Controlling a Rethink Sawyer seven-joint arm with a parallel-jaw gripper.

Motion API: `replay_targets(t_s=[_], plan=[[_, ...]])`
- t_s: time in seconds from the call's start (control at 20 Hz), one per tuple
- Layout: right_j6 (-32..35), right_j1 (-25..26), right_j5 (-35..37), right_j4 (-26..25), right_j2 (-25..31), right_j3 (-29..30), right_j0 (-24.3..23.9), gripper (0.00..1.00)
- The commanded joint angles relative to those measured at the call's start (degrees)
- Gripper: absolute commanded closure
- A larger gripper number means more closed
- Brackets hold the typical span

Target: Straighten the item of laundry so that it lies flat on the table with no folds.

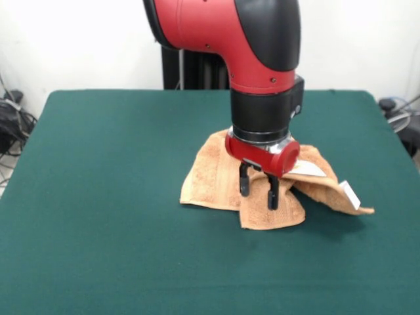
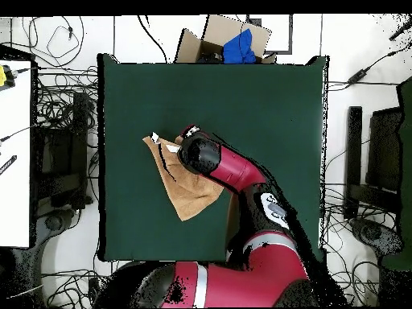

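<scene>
A peach-orange terry towel point(image 1: 213, 177) lies crumpled and folded on the dark green table point(image 1: 98, 197), right of the middle in the front view. A small white tag point(image 1: 352, 195) sticks out at its right corner. My gripper point(image 1: 258, 190) hangs straight down over the towel's middle, its two black fingers point(image 1: 244, 180) apart and low over the cloth, holding nothing that I can see. In the overhead view the towel point(image 2: 187, 193) shows left of the table's middle, and the arm's wrist covers the gripper.
The red arm point(image 2: 233, 173) reaches in from the table's bottom edge in the overhead view. A cardboard box with blue cloth point(image 2: 233, 44) sits beyond the far edge. Cables and equipment point(image 2: 56, 129) lie off the table's sides.
</scene>
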Motion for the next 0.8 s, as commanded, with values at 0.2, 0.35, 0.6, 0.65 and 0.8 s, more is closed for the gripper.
replay_targets(t_s=[0.2,0.35,0.6,0.65,0.8], plan=[[4.0,-2.0,9.6,-0.8,8.1,3.1,-0.6,0.0],[1.0,-2.6,12.0,-1.2,12.6,3.6,-3.5,0.0],[-4.2,-2.2,15.6,-2.3,20.1,3.7,-8.6,0.0],[-4.9,-2.3,16.4,-2.6,21.3,3.6,-9.4,0.0],[-5.5,-2.6,18.3,-3.0,24.0,3.6,-11.1,0.0]])
